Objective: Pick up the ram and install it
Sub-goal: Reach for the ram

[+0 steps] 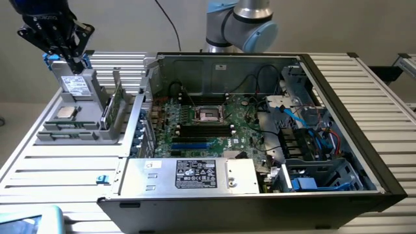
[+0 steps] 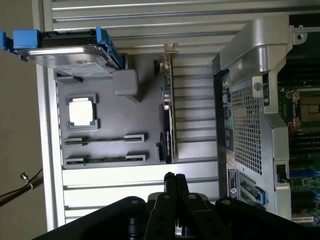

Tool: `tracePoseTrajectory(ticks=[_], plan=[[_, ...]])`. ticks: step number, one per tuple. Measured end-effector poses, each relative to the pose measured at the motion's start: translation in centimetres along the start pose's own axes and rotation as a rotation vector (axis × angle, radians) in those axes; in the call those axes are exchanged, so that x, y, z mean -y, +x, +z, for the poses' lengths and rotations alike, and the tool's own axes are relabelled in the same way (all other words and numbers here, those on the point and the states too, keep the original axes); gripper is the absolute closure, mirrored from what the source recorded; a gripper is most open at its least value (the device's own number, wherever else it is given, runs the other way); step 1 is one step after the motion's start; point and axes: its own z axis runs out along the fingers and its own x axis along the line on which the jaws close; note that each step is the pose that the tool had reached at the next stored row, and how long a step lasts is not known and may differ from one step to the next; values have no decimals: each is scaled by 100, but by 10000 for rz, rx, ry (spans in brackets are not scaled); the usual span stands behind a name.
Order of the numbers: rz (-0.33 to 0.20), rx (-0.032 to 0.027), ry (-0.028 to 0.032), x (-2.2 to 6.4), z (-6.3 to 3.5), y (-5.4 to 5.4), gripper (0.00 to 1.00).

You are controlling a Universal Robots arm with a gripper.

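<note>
Tool (image 1: 75, 62) pressed together, gripping nothing, hovering over the front of the parts holder, near the expansion card's end. Ram (image 2: 105, 160) stands on edge in a slot of the gray holder (image 2: 115, 115) on the slatted worktop (image 1: 58, 170), near the processor (image 1: 66, 113). Expansion card (image 1: 116, 105) stands upright in the same holder. Open PC case (image 1: 338, 126) sits on the exterior view's right.

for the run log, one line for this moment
gripper shut, empty | near parts holder | ram standing in holder, not picked up
</note>
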Motion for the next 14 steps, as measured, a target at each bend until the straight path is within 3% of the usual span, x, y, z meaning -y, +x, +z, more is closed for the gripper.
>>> tracePoseTrajectory(ticks=[14], plan=[[0, 0, 1, 46, 10, 637, 89]])
